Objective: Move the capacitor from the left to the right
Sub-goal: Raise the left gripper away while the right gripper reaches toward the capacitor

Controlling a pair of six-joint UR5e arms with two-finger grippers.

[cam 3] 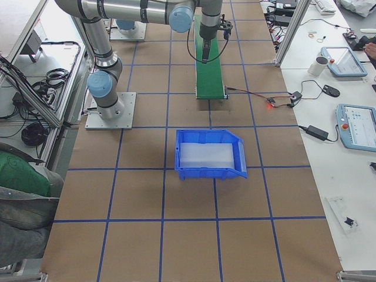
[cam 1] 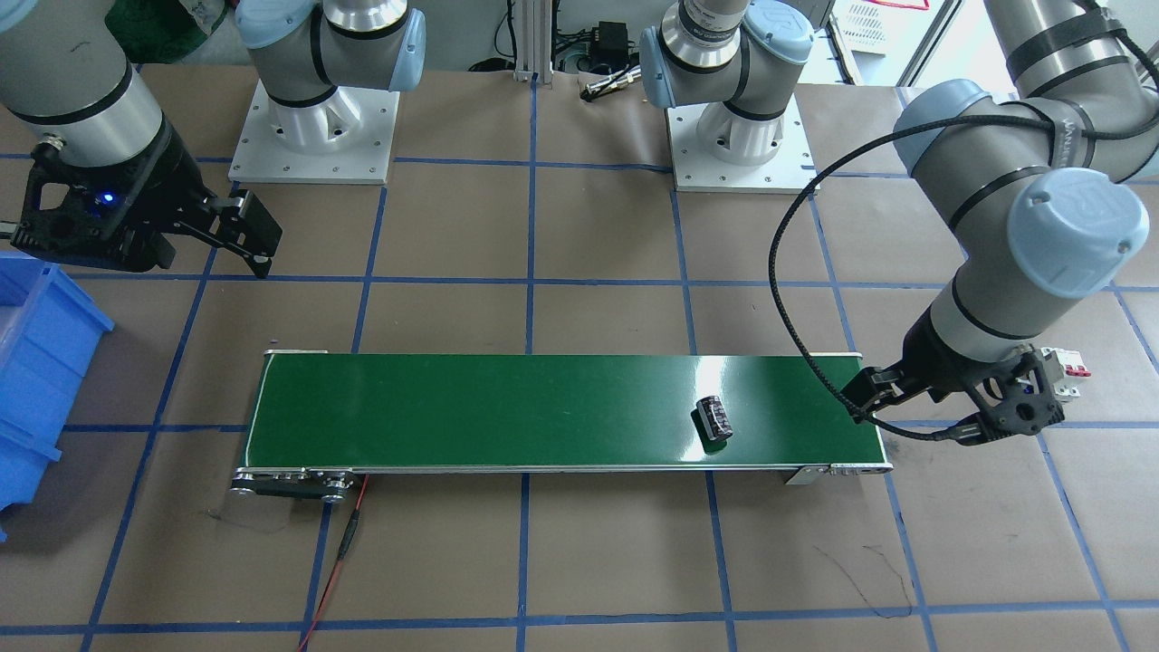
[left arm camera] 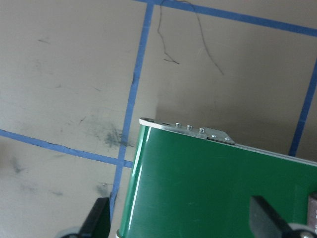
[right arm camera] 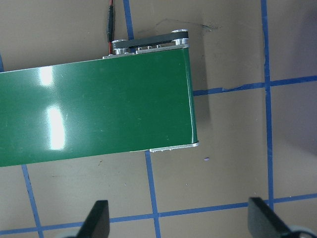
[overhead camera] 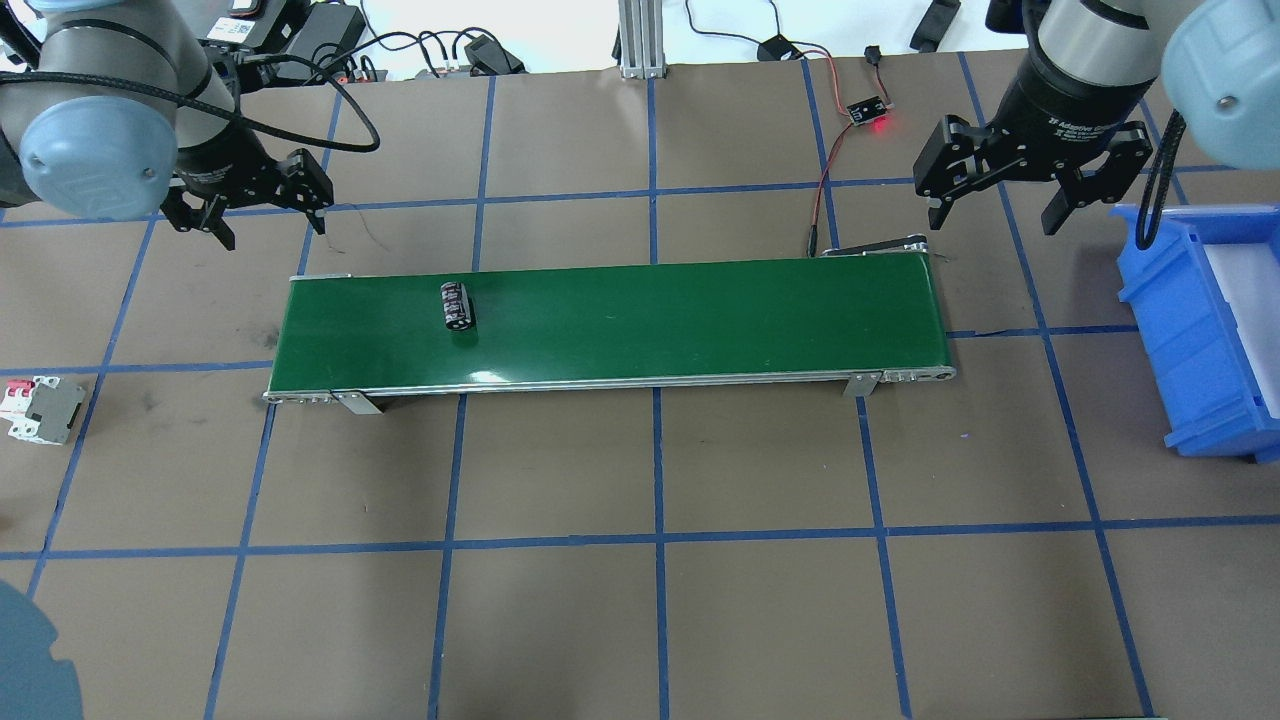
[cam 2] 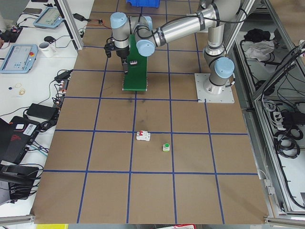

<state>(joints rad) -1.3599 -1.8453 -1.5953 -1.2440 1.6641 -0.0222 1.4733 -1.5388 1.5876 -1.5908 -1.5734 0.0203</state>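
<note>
The capacitor, a small stubby black cylinder, lies on its side on the green conveyor belt, near the belt's end on my left; it also shows in the front view. My left gripper is open and empty, hovering above the table just behind that end of the belt, whose corner shows between its fingers. My right gripper is open and empty, above the belt's other end.
A blue bin stands on the table past the belt's end on my right. A white breaker with red levers lies at the far left. A green-capped push button sits near it. A red-lit board with wires lies behind the belt.
</note>
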